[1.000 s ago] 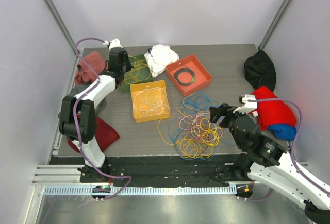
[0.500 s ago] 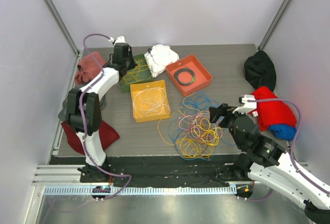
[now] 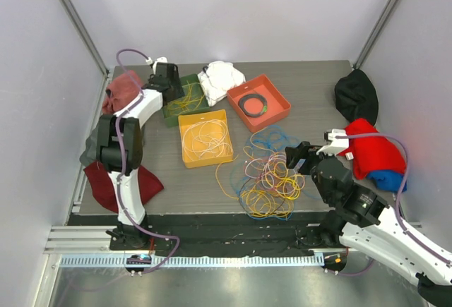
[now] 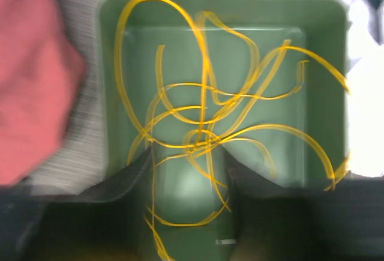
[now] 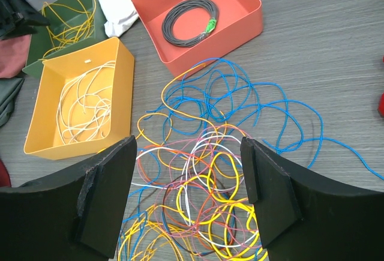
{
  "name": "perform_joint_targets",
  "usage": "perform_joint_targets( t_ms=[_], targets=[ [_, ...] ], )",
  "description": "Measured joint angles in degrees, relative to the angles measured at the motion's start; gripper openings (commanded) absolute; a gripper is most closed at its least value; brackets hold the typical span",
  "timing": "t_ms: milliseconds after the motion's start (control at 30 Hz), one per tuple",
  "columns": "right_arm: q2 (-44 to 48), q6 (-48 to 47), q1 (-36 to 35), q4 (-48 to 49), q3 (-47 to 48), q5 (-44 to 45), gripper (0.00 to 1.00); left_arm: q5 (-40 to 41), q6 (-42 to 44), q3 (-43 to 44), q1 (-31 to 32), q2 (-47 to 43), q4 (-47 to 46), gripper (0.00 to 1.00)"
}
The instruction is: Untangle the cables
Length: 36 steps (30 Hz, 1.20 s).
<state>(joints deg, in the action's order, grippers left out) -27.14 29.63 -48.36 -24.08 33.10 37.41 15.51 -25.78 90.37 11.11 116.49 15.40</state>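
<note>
Left tool (image 4: 187, 168), jaws wide and gripping nothing, now hangs directly above the green tray (image 4: 222, 0) at the far left, having come down toward it within the last second. Yellow cables (image 4: 204, 135) lie loose inside. Right tool (image 5: 189, 210), also wide, stays poised at the right edge of the remaining tangle (image 3: 268, 176) on the worktop (image 3: 318, 88). Three colours appear delivered; most strands still await separation.
</note>
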Motion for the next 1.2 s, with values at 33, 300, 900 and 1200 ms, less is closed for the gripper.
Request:
perform_joint_targets(
  t_ms=[33,300,900,1200],
  targets=[
    [0.0,0.0,0.0,0.0,0.0,0.0,0.78,0.1,0.4,-0.3,-0.3,-0.2,0.0,1.00],
    [0.3,0.1,0.0,0.0,0.0,-0.1,0.78,0.2,-1.3,-4.9,-1.0,-12.0,-0.1,1.00],
    [-1.2,3.8,0.0,0.9,-1.8,-2.6,0.77,-2.6,-7.3,-30.7,39.4,-30.9,-7.0,1.00],
    [1.0,6.3,0.0,-1.5,-2.4,-2.9,0.76,1.7,-15.8,-44.3,47.3,-42.6,-3.1,0.85]
  ],
)
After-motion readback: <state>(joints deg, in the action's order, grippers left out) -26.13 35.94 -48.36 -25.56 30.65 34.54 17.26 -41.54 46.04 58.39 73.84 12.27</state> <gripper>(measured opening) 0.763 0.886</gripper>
